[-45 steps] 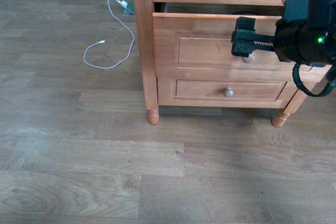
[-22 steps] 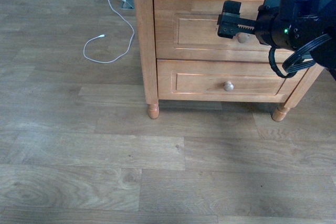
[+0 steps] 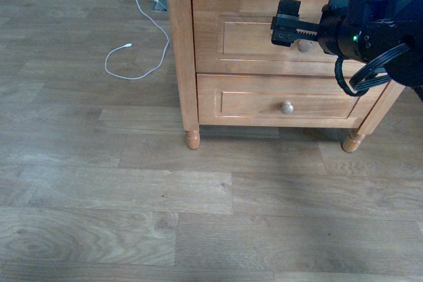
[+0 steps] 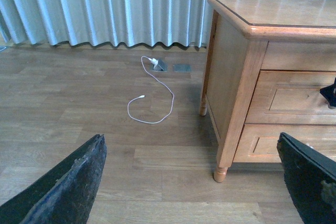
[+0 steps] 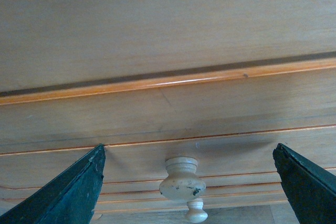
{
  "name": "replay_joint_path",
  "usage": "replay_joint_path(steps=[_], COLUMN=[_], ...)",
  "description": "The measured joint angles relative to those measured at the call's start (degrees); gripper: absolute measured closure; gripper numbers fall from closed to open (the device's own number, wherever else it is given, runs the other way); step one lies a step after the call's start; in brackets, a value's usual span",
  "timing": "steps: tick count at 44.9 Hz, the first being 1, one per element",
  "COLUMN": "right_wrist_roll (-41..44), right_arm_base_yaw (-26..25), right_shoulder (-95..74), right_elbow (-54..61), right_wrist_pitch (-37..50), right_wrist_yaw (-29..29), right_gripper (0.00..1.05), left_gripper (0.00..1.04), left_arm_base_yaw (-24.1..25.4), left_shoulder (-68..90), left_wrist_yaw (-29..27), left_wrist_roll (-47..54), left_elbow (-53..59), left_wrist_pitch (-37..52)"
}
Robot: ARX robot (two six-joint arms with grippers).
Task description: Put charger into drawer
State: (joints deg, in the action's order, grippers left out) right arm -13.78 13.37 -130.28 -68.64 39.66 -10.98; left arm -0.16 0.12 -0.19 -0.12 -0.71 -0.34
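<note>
With the drawer (image 3: 264,34) shut and the charger unseen, presumably inside, the knob (image 5: 181,178) could be snagged if the spread right claw (image 5: 189,182) is withdrawn carelessly.

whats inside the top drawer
Nothing inside shows: the top drawer is shut, its front flush with the cabinet, so the contents are hidden. Only its knob shows, between the open right end effector's fingers.

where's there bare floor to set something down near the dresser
Bare floor spreads in front of the dresser, from its feet toward the camera. Its top also looks bare where visible. Busier spots: the white cable on the floor to the dresser's left, and the right tool at the upper drawer.
</note>
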Motion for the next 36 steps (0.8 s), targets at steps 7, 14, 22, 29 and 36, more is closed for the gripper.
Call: replay_joint_path(steps=[7, 14, 22, 29, 36], right_wrist_roll=[-0.2, 0.0, 1.0, 1.6, 1.1], right_arm_base_yaw=[-0.3, -0.7, -0.3, -0.5, -2.0], right_shoulder=[4.0, 14.2, 26.2, 39.0, 52.3], right_elbow=[3.7, 10.6, 19.2, 25.8, 31.1], right_wrist_pitch=[0.1, -0.8, -3.8, -8.7, -15.0], right_wrist_yaw=[0.7, 3.5, 6.7, 8.7, 11.1], right_gripper=[0.08, 0.08, 0.08, 0.08, 0.08], left_gripper=[0.06, 0.06, 0.06, 0.06, 0.06], left_arm_base_yaw=[0.0, 0.0, 0.0, 0.0, 0.0], left_shoulder=[0.0, 0.0, 0.0, 0.0, 0.0], left_wrist_yaw=[0.0, 0.0, 0.0, 0.0, 0.0], left_wrist_roll=[0.0, 0.0, 0.0, 0.0, 0.0], left_elbow=[0.0, 0.0, 0.0, 0.0, 0.0], left_wrist_pitch=[0.0, 0.0, 0.0, 0.0, 0.0])
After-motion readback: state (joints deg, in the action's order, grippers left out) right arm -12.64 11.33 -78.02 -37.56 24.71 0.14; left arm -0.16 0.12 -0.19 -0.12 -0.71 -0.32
